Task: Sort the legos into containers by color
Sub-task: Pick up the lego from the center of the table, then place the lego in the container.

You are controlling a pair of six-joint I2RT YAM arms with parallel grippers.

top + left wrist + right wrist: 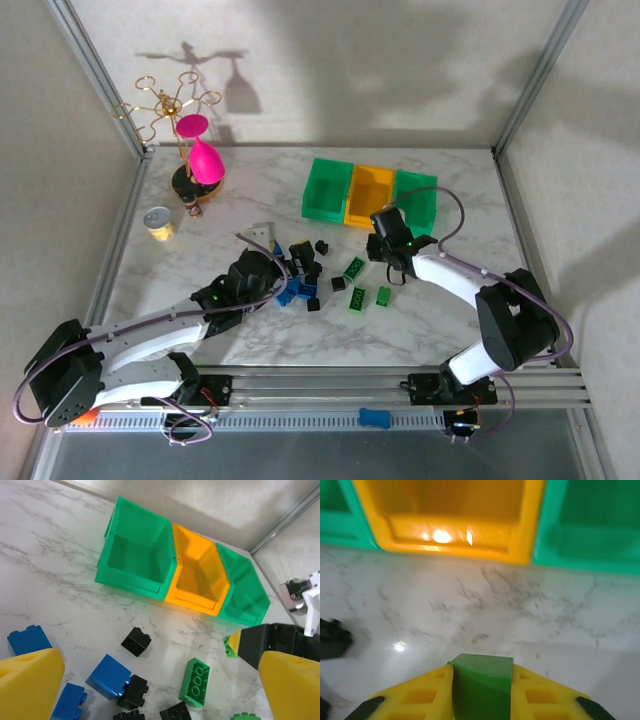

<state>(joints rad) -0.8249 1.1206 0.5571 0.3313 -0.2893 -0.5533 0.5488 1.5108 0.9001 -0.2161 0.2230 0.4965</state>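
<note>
Green lego point(481, 692) clamped in right end effector point(482, 674), glossy, smooth-faced

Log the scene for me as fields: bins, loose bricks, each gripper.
bins: left green bin, orange bin, right green bin, side by side in a row; no bricks seen inside
loose bricks: blue brick, black brick, long green brick and others, scattered on the marble table in front of the bins
right gripper: shut on a green brick, short of the bins, facing the orange bin
left gripper: open, empty, over the loose bricks
</note>
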